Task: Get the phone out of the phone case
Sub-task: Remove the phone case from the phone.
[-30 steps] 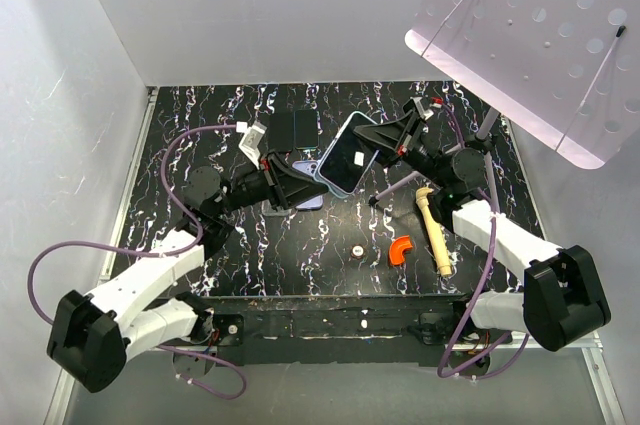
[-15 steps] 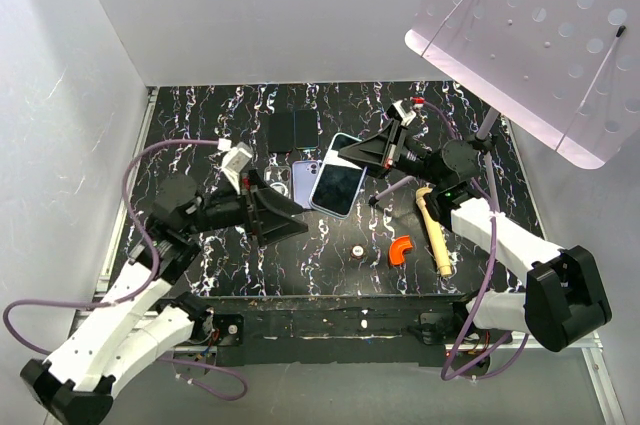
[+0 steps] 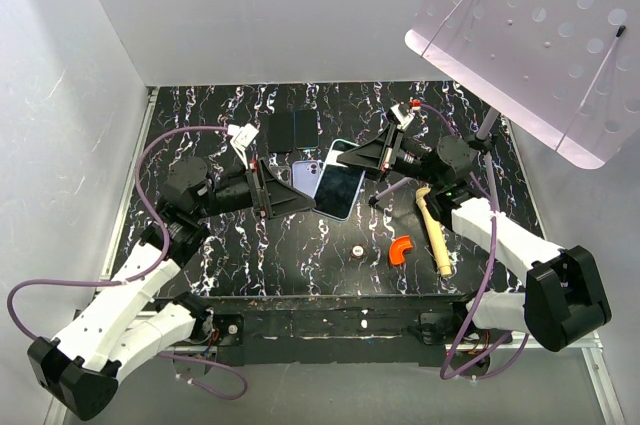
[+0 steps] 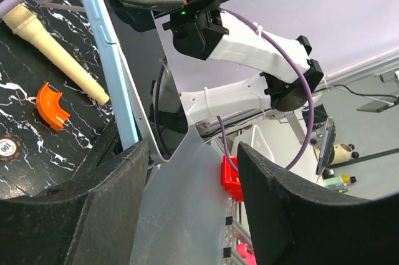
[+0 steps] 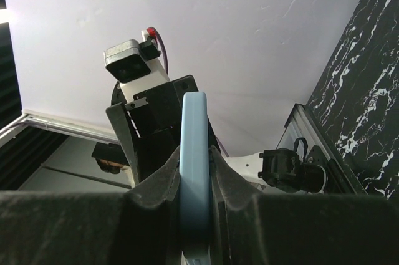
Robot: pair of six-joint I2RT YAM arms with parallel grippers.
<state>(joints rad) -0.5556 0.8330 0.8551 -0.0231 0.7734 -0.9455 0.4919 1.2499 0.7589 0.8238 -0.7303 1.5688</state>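
Claws flank the phone (image 3: 340, 188) mid-table: we see the left gripper (image 3: 303, 203) spread wide at its near edge, the phone seated in its light-blue case (image 5: 193, 128). The right gripper (image 3: 347, 157) pinches the case's far edge; a purple phone (image 3: 306, 167) lies alongside.

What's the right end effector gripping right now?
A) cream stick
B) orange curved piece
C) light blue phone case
C: in the right wrist view, the right end effector has its fingers pressed against both sides of the light blue phone case, while the orange curved piece and the cream stick lie apart from it in the top view.
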